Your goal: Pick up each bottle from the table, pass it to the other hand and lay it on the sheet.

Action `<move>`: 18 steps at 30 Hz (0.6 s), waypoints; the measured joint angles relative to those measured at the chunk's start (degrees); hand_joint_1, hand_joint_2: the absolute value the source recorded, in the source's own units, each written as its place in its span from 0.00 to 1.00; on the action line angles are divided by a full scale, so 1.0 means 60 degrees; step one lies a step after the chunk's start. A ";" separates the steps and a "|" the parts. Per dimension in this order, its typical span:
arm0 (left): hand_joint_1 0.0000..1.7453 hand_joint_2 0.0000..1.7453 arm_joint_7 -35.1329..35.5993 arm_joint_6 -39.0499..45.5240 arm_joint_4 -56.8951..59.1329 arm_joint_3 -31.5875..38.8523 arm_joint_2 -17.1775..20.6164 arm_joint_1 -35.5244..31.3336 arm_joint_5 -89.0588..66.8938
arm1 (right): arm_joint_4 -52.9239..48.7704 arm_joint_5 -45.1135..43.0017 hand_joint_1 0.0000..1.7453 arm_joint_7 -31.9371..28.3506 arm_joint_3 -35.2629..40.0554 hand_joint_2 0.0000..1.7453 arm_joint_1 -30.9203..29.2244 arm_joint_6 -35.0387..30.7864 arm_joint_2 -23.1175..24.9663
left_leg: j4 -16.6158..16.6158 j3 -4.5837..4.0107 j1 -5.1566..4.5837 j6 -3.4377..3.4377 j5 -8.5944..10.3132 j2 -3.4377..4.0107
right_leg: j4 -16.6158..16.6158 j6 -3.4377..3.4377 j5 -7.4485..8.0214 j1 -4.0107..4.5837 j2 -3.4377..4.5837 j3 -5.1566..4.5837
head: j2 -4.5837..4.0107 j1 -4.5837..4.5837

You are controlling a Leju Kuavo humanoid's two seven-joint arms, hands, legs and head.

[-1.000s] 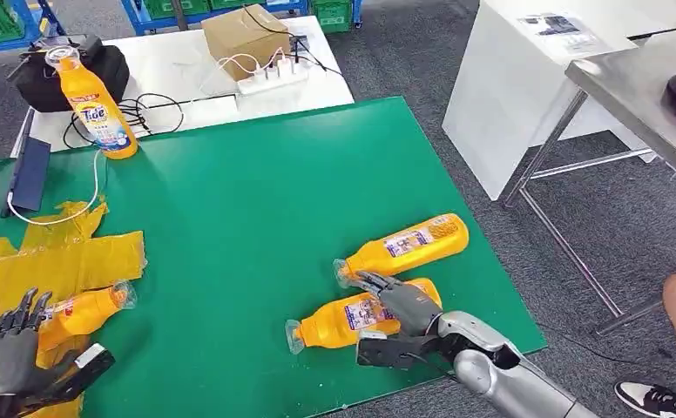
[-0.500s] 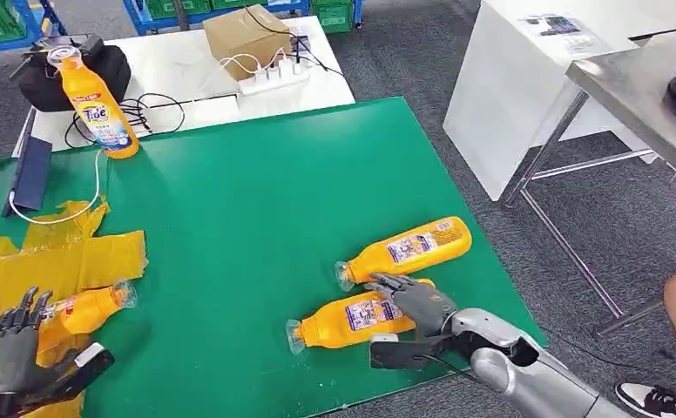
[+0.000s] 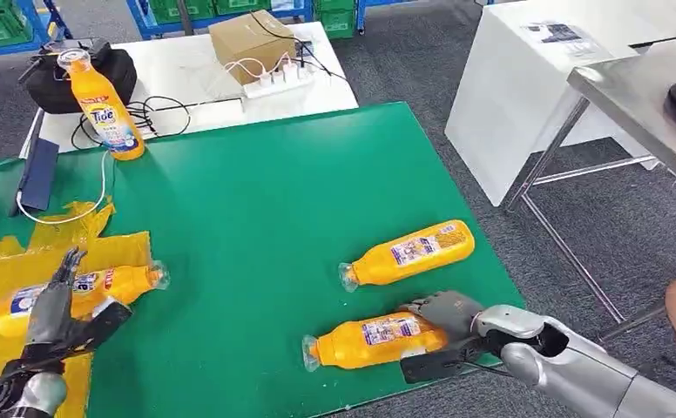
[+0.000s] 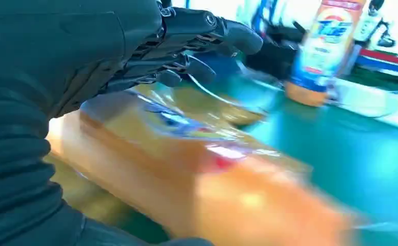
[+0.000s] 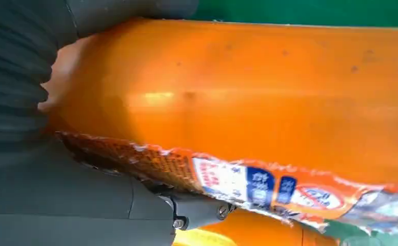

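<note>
right hand [image 3: 443,318] is wrapped around the fat end of the nearest bottle [image 3: 374,338], thumb under and fingers over its top; the right wrist view shows the orange body pressed tight against the palm, so i take it as gripped, though the bottle looks to be lying on the green table [image 3: 256,218], not yet lifted. just beyond it a second bottle [image 3: 408,251] lies on its side, apart from the hand. over at the left, the left hand [image 3: 60,305] hangs with its fingers spread above a third bottle [image 3: 77,292] that lies on the yellow sheet [image 3: 3,261]; its wrist view shows the fingers apart and off the bottle, holding nothing. at the far left of the table an upright bottle [image 3: 104,104] stands near a white cable [image 3: 64,213]. judging by how things lie, one bottle is laid on the sheet and done, one is being picked up now and has yet to be passed across, and the other lying bottle, perhaps the standing one too, is left.
</note>
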 measured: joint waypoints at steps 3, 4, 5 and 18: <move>0.00 0.00 -0.0411 -0.1534 -0.0514 0.0044 -0.0328 -0.0008 0.2270 | 0.0783 0.0392 1.00 -0.0212 0.0134 1.00 -0.0011 -0.0707 0.0641 | -0.0016 0.0174 0.0085 0.0017 -0.0148 0.0179 | -0.0047 -0.0056 -0.0132 0.0051 0.0153 0.0189 | 0.0000 0.0000; 0.00 0.00 -0.0440 -0.2282 -0.0846 0.0128 -0.0470 0.0052 0.3243 | 0.1166 0.0184 1.00 -0.0365 0.0076 1.00 -0.0012 -0.1002 0.0937 | -0.0026 0.0161 0.0116 -0.0009 -0.0194 0.0258 | -0.0069 -0.0055 -0.0142 0.0084 0.0190 0.0251 | 0.0000 0.0000; 0.00 0.00 -0.0444 -0.2881 -0.1207 0.0215 -0.0578 0.0112 0.4081 | 0.1527 -0.0051 1.00 -0.0531 -0.0007 1.00 -0.0026 -0.1201 0.1240 | -0.0027 0.0220 0.0134 0.0007 -0.0241 0.0304 | -0.0085 -0.0036 -0.0159 0.0105 0.0230 0.0323 | 0.0000 0.0007; 0.00 1.00 0.0080 -0.6572 -0.4861 0.1420 -0.1529 0.1920 0.7850 | 0.2157 -0.2529 1.00 -0.2528 -0.2519 1.00 0.0965 -0.3274 0.4700 | -0.0018 0.0013 0.0146 -0.0046 -0.0064 0.0448 | -0.0071 -0.0036 0.0183 0.0124 0.0308 0.0068 | 0.0000 -0.0004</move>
